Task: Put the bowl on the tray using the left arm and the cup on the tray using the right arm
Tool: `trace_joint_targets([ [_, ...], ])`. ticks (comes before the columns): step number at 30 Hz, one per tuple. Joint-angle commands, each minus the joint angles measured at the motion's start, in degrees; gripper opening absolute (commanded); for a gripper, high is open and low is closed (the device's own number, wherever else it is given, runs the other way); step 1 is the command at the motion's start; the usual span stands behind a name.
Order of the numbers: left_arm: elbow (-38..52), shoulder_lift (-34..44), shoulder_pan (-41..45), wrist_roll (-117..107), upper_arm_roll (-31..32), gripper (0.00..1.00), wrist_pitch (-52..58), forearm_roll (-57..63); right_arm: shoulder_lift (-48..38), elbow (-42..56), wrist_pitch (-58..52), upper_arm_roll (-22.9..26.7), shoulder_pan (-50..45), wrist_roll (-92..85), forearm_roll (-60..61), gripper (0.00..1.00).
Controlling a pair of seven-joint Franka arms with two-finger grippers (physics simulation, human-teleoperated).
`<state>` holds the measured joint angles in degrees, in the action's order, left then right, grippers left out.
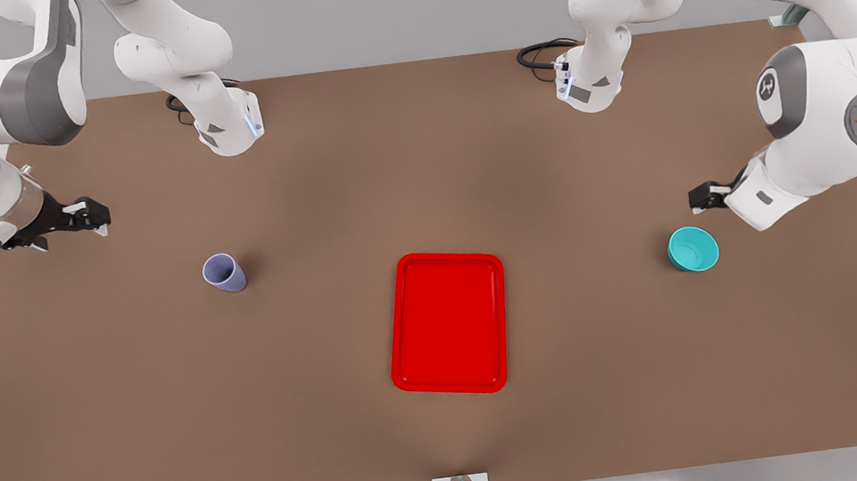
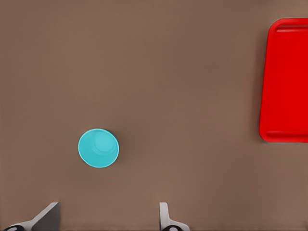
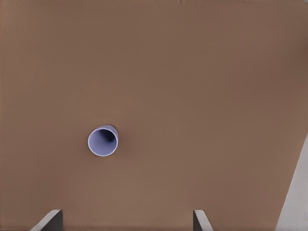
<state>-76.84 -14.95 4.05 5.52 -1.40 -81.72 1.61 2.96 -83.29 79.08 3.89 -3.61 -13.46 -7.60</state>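
The red tray (image 1: 447, 323) lies flat in the lower middle of the front view, on the brown table (image 1: 177, 426). The bowl (image 1: 693, 248) stands upright at the front view's right, well apart from the tray; the left gripper (image 1: 703, 198) hangs just above it in the frame, fingers (image 2: 166, 217) spread and holding nothing. The cup (image 1: 224, 272) stands upright at the front view's left. The right gripper (image 1: 95, 216) hovers toward the upper left of the frame, fingers (image 3: 199, 220) spread, empty.

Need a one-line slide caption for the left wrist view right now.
Open left gripper hovers above the table, turquoise bowl upright nearby, red tray empty off to one side.
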Motion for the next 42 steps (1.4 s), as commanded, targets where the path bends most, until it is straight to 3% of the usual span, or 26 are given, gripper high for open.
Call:
trace_joint_targets([
  [1,0.0,-0.2,0.0,-1.9,0.0,1.00,0.9,0.1,-0.1,0.0,-0.1,0.1,0.9,-2.2,0.0,1.00],
  [3,-4.7,-0.2,-0.3,-2.6,-2.4,1.00,1.0,0.0,-0.1,0.1,-0.1,0.1,0.9,-2.2,0.0,1.00],
  [5,-9.7,-7.5,-5.0,6.6,-7.9,1.00,-12.8,-9.0,0.0,0.1,-0.1,0.1,0.9,-2.2,0.0,1.00],
  [6,-16.6,-7.9,-5.5,13.0,-9.7,1.00,-22.1,-9.3,0.2,0.1,-0.1,0.1,0.9,-2.3,0.0,1.00],
  [9,-25.3,-11.2,-9.0,21.9,-9.8,1.00,-34.7,-15.8,0.6,0.2,-0.2,0.1,0.9,-2.5,-0.2,1.00],
  [12,-27.0,-14.0,-13.2,38.0,-9.8,1.00,-42.0,-17.1,0.6,0.0,-0.2,0.1,0.9,-2.7,-0.2,1.00],
  [25,-32.8,-17.2,-13.8,38.8,-9.3,1.00,-50.0,-20.0,1.2,-0.2,-0.2,0.1,0.8,-2.7,0.0,1.00],
  [26,-32.8,-17.2,-13.8,38.7,-9.3,0.70,-49.9,-19.9,1.2,-0.2,-0.2,0.1,0.7,-2.6,0.0,1.00],
  [27,-32.8,-17.2,-13.7,38.3,-9.3,0.46,-49.9,-19.9,1.2,-0.2,-0.2,0.1,0.4,-2.6,0.0,1.00],
  [28,-32.8,-17.2,-13.6,38.2,-9.2,0.37,-49.6,-19.9,1.2,-0.2,-0.3,0.1,0.4,-2.6,0.0,1.00],
  [30,-32.8,-17.2,-13.4,36.3,-9.2,0.36,-49.1,-19.9,1.3,-0.3,-0.8,0.1,0.4,-2.5,0.0,1.00],
  [32,-32.8,-17.0,-12.8,35.0,-9.0,0.26,-48.4,-19.9,1.3,-0.3,-1.2,0.1,0.5,-2.5,0.0,1.00],
  [35,-32.7,-17.0,-12.4,34.5,-8.9,0.21,-48.4,-19.9,1.6,-0.3,-1.4,0.1,0.4,-2.4,0.0,1.00],
  [38,-31.9,-15.5,-12.0,31.0,-8.9,0.21,-46.4,-19.9,1.6,-0.3,-1.5,0.1,0.4,-2.5,0.0,1.00],
  [40,-28.4,-12.7,-11.7,24.9,-8.9,0.21,-39.2,-19.2,1.6,-0.3,-1.5,0.1,0.5,-2.4,0.0,1.00],
  [42,-26.8,-8.8,-7.1,12.1,-8.9,0.21,-35.4,-17.3,1.6,-0.3,-1.5,0.1,0.5,-2.4,0.0,1.00],
])
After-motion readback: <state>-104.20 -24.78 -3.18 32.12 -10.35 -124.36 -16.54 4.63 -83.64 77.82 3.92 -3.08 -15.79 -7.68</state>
